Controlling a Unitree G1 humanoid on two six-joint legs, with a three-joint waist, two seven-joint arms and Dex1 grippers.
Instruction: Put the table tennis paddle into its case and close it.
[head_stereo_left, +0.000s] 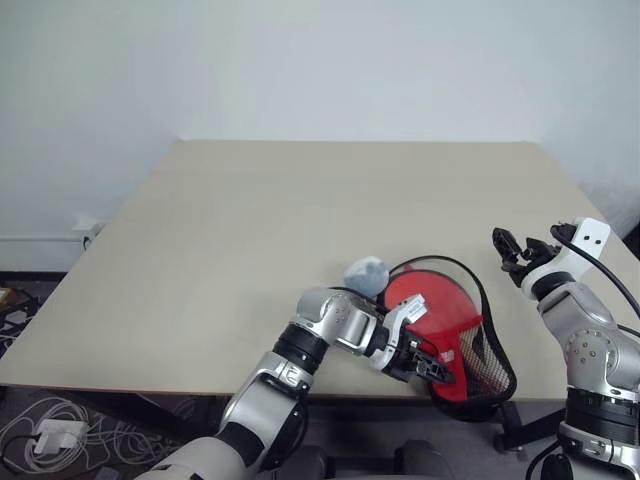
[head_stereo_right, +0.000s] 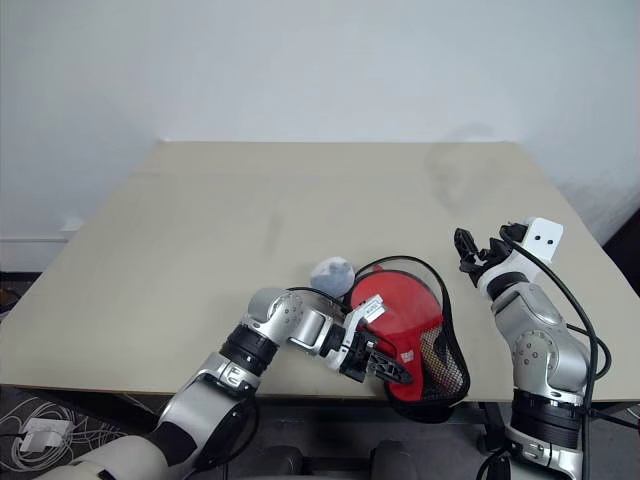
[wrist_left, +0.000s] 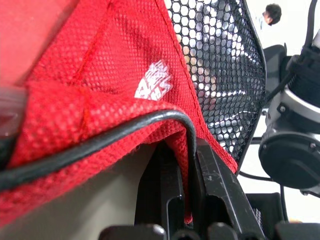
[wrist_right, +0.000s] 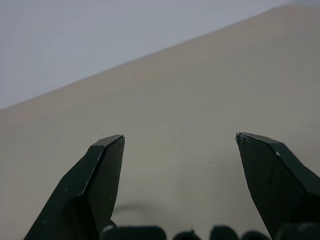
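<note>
At the table's (head_stereo_left: 200, 260) near edge, our left gripper (head_stereo_left: 432, 366) is clenched on the red case (head_stereo_left: 440, 310), paddle seemingly already inside, so we guess closing remains, while our right gripper (head_stereo_left: 512, 252) hangs released and empty alongside.

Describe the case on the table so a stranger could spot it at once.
Look at the near edge of the tan table, toward its right side. The case lies there, the left gripper shut on its rim. It is red with black mesh and trim, unlike the small grey-blue lump beside it.
</note>
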